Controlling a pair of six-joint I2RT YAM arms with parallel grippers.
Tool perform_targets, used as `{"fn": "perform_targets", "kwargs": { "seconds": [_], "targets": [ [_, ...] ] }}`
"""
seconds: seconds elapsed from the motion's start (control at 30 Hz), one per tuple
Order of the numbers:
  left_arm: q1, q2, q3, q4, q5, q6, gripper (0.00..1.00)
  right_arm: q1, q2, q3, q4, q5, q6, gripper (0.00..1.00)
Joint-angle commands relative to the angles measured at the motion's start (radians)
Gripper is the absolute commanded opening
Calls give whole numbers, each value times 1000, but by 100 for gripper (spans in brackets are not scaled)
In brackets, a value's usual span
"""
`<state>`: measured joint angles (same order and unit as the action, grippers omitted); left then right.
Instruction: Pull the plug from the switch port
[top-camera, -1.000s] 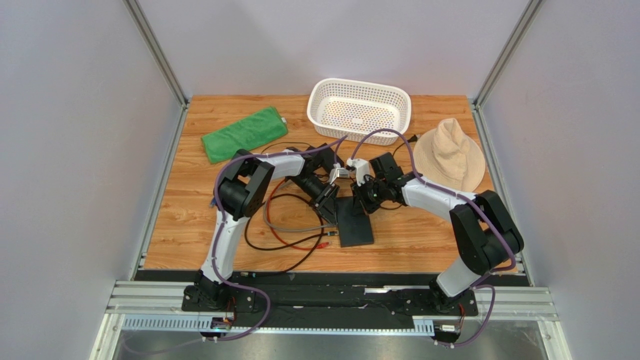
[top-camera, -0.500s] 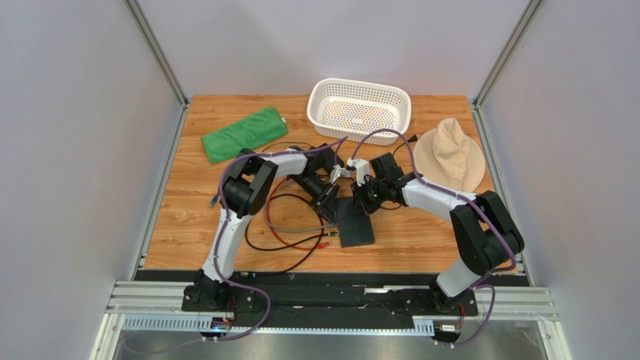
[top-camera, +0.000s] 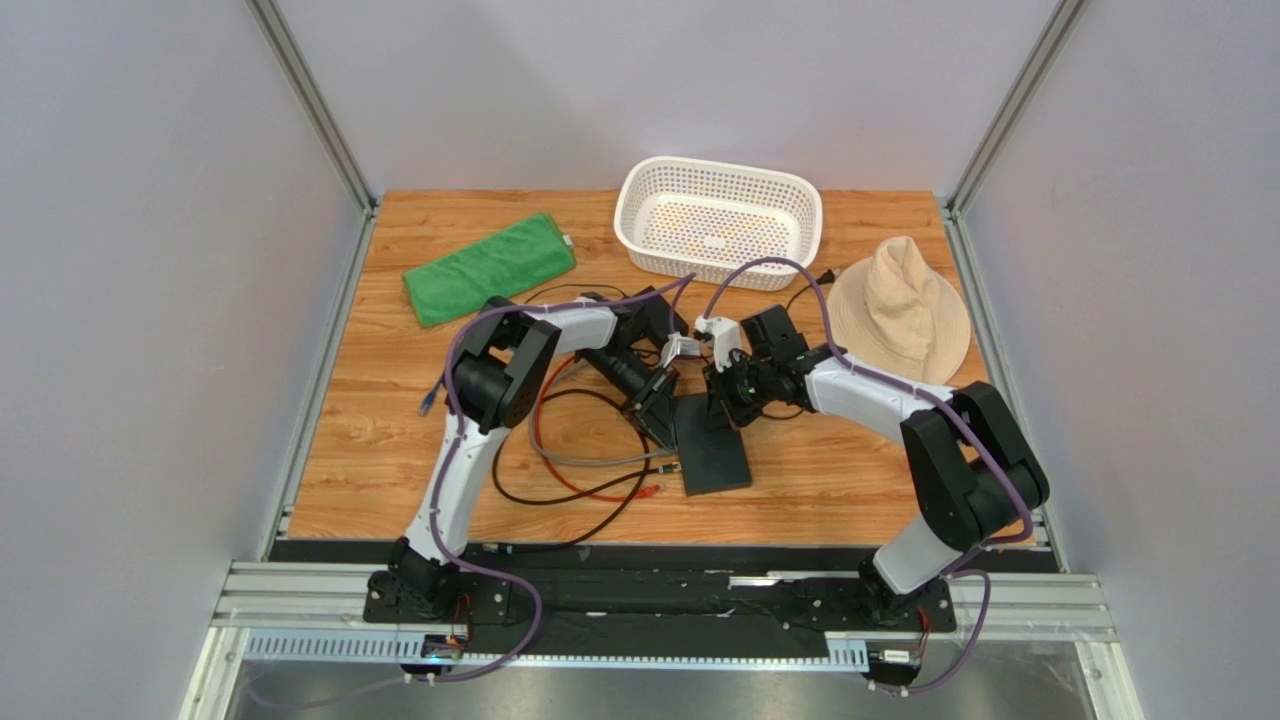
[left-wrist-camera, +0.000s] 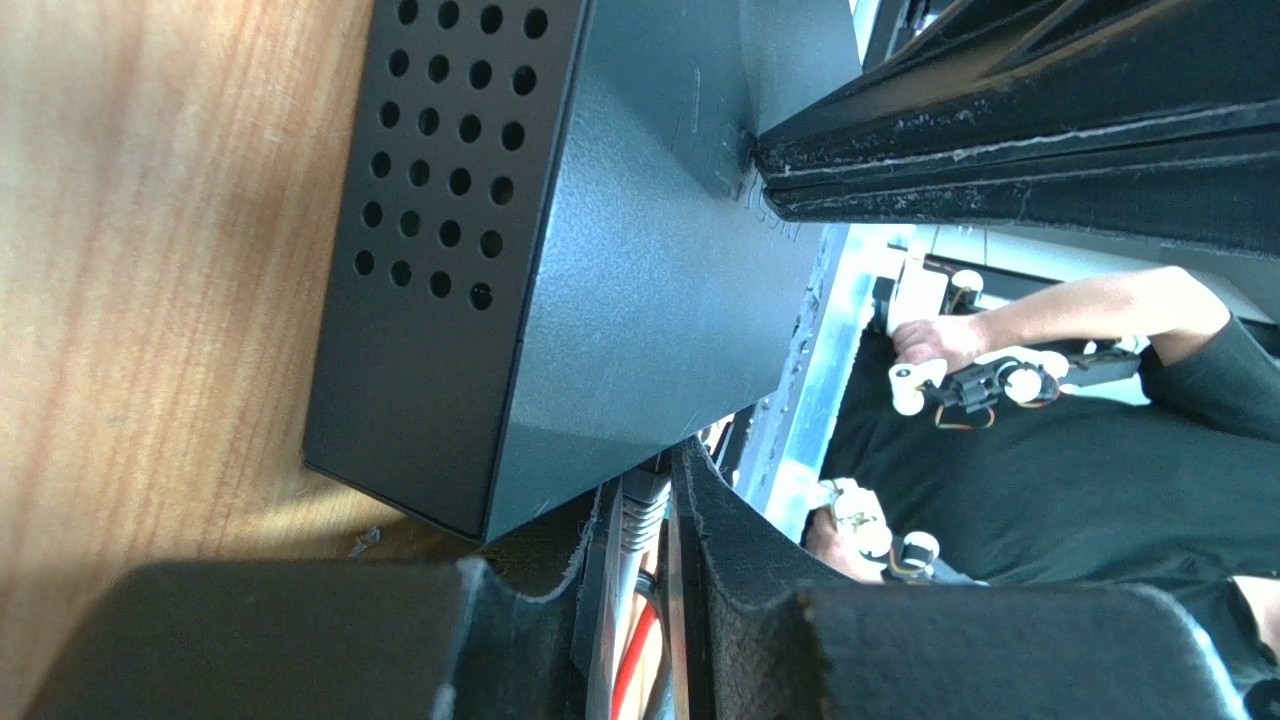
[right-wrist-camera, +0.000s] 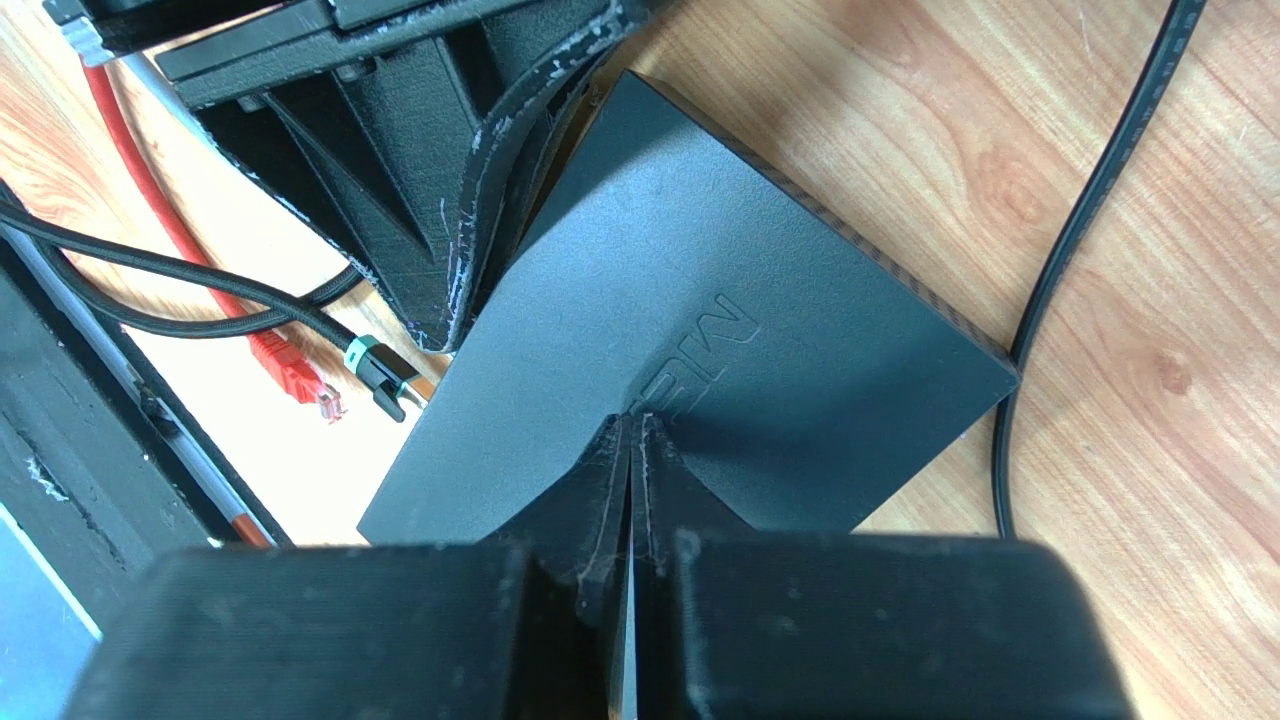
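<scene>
Switch (top-camera: 712, 446) flat on wooden table (top-camera: 842, 465) at centre of the top view, right gripper (right-wrist-camera: 631, 438) clenched, tips pressing its lid, left gripper (top-camera: 663, 426) at its left edge, apparently pinching grey plug (left-wrist-camera: 642, 518) at its port

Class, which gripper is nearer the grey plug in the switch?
Left. The left gripper straddles the plug at the switch edge; the right gripper rests shut on the switch top.
</scene>
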<state>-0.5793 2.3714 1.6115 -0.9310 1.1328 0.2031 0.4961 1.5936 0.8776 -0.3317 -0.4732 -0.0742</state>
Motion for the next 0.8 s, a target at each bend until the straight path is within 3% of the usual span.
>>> {"fn": "perform_targets", "kwargs": {
  "seconds": [0.0, 0.2, 0.47, 0.6, 0.77],
  "targets": [
    [2, 18, -9, 17, -96, 76, 0, 4, 5, -20, -17, 50, -7, 2],
    [15, 87, 159, -107, -99, 133, 0, 4, 14, -14, -21, 50, -7, 2],
    [16, 18, -38, -26, -93, 150, 0, 4, 8, -17, -18, 51, -9, 3],
    [32, 66, 60, -152, -93, 212, 0, 2, 11, -17, -18, 51, -9, 3],
    [42, 80, 137, -141, -116, 203, 0, 4, 8, -17, -20, 53, -12, 3]
  ]
}}
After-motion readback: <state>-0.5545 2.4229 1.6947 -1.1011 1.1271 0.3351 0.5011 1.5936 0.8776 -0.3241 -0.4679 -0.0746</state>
